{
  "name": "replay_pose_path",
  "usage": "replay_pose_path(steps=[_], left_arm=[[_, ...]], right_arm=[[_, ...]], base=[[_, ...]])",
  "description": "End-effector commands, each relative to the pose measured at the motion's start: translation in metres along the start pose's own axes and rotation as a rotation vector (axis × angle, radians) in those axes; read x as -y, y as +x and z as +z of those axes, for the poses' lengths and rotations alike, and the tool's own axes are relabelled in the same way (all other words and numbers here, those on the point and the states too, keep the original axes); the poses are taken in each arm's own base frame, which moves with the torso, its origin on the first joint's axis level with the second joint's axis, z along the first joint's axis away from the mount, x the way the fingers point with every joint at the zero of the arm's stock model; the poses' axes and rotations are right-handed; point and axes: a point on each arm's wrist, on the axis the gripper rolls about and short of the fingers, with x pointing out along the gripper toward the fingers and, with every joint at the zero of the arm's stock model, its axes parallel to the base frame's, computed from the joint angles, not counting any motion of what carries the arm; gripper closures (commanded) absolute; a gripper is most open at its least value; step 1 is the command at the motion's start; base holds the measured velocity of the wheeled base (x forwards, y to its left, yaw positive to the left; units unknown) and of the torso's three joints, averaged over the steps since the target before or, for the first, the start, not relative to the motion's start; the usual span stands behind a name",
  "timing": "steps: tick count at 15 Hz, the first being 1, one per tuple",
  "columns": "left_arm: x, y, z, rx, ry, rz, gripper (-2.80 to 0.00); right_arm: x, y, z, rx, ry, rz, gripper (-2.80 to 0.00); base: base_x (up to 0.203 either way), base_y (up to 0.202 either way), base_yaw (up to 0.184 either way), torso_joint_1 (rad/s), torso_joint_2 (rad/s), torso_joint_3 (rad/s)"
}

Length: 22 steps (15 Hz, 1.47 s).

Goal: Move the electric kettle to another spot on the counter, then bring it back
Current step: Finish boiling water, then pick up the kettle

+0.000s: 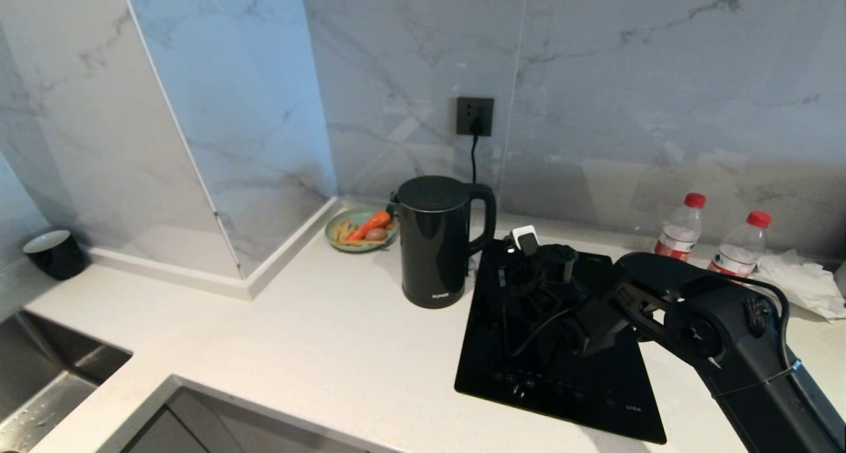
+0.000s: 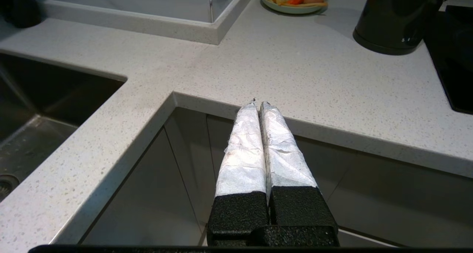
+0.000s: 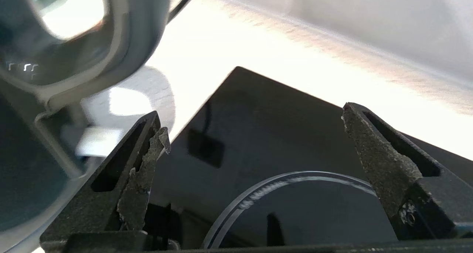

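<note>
Head view is showing the electric kettle (image 1: 439, 241) standing upright on the counter (image 1: 317, 334), just beside the black cooktop (image 1: 562, 367) and near a green plate (image 1: 360, 230); the right gripper (image 3: 255, 134) is hovering over the cooktop with jaws spread wide, gripping nothing, kettle handle close by; the left gripper (image 2: 258, 105) is sitting pressed closed, empty, off the counter's front edge.

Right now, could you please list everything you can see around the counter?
electric kettle: 1, black, on the counter left of the cooktop
cooktop: 1, black, counter's right part
plate of food: 1, green, behind kettle
bottles: 2, clear, red caps, back right
cup: 1, black, far left
wall socket: 1, black
sink: 1, steel, left
left claw: shut, off the counter's front edge
right claw: open, over the cooktop beside the kettle
</note>
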Motion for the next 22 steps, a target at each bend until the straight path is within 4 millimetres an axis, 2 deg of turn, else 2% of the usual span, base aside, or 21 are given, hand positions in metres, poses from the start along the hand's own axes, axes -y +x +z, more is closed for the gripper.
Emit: replay_pose_path(steps=[1,4,7,14,16,20,22], left_arm=[[0.0,0.0,0.0,0.0,0.0,0.0,0.0],[0.0,0.0,0.0,0.0,0.0,0.0,0.0],[0.0,0.0,0.0,0.0,0.0,0.0,0.0],[0.0,0.0,0.0,0.0,0.0,0.0,0.0],[0.0,0.0,0.0,0.0,0.0,0.0,0.0],[0.0,0.0,0.0,0.0,0.0,0.0,0.0],[0.0,0.0,0.0,0.0,0.0,0.0,0.0]], right_arm=[[0.005,-0.004,0.014,0.028,0.001,-0.013,-2.8],[0.007,-0.009,0.031,0.049,0.004,-0.016,-2.8],[0.016,-0.025,0.048,0.043,0.004,-0.02,-2.8],[0.037,-0.082,0.089,0.019,0.009,-0.049,-2.8],[0.041,-0.098,0.092,-0.002,0.011,-0.053,-2.8],[0.046,-0.096,0.089,-0.007,0.023,-0.051,-2.8],[0.049,-0.089,0.09,0.015,0.027,-0.035,-2.8]], base=[[0.0,0.0,0.0,0.0,0.0,0.0],[0.0,0.0,0.0,0.0,0.0,0.0],[0.0,0.0,0.0,0.0,0.0,0.0],[0.0,0.0,0.0,0.0,0.0,0.0],[0.0,0.0,0.0,0.0,0.0,0.0],[0.0,0.0,0.0,0.0,0.0,0.0],[0.0,0.0,0.0,0.0,0.0,0.0]])
